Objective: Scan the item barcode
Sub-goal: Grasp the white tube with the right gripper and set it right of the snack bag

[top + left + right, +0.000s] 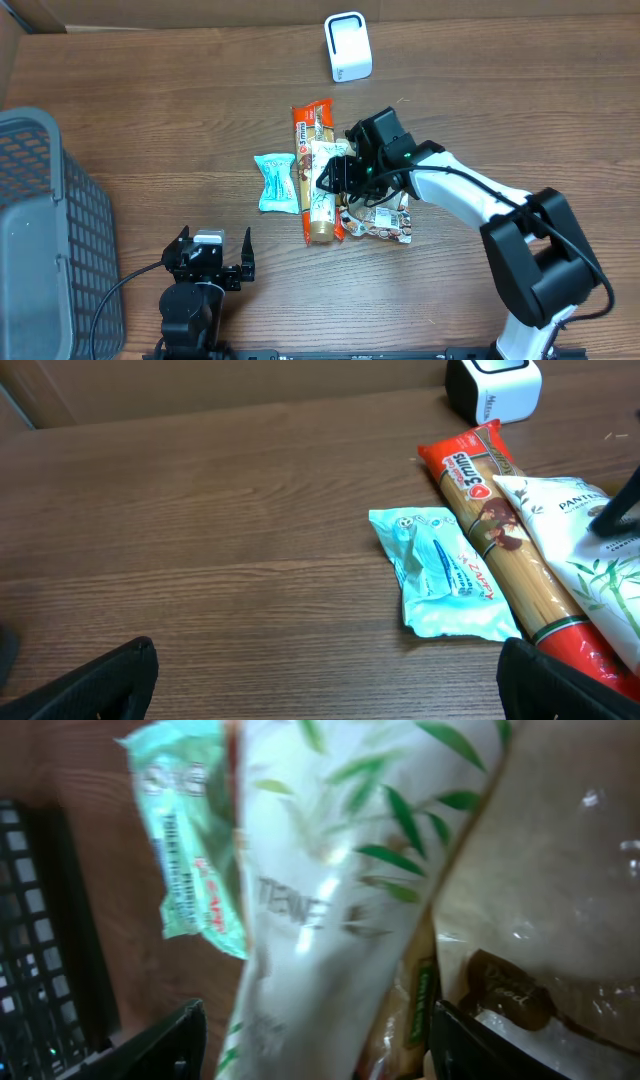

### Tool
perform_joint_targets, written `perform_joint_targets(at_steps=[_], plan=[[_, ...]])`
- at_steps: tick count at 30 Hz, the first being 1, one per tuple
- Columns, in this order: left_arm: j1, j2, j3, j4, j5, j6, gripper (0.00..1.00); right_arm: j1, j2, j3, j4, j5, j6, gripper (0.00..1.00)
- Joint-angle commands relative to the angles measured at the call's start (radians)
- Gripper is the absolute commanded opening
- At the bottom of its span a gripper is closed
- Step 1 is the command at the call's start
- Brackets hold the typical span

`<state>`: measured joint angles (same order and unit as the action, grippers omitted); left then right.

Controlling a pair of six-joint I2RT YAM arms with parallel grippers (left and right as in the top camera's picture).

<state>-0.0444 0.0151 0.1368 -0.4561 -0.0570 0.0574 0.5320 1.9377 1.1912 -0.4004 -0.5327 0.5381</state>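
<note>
Grasp step, pre-scan. Right pincer (336,178) straddles white leaf-print pack (565,545), jaws wide, no grip visible. Pack lies on spaghetti packet, near scanner (348,47), on the robot's side of it. Left pincer (210,262) is wide and empty, well apart from scanner. Next: pinch, lift, face barcode to scanner.

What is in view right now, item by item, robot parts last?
scanner: one, white, far edge of table
basket: one, grey, left side
spaghetti packet: one, red-orange, centre
leaf-print packet: one, white and green, on the spaghetti packet
small packet: one, mint green, left of the spaghetti packet
clear packet: one, clear and silver, under the right arm
table: one, brown wood
left gripper: one, black, open, near edge
right gripper: one, black, jaws apart over the leaf-print packet
</note>
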Motion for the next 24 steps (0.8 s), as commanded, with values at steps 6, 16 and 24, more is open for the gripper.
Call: perform_joint_targets(at_steps=[6,16,24], plan=[[0.0,-0.011,-0.006,0.0,-0.009,-0.013,1.0,0.011,0.038,0.008,0.032,0.016,0.016,0.32],[0.0,-0.011,-0.006,0.0,-0.009,-0.013,1.0,0.005,-0.162,0.016,-0.026,0.048,0.003,0.04],[0.0,-0.011,-0.006,0.0,-0.009,-0.013,1.0,0.015,-0.373,0.091,-0.321,0.661,-0.016,0.04]])
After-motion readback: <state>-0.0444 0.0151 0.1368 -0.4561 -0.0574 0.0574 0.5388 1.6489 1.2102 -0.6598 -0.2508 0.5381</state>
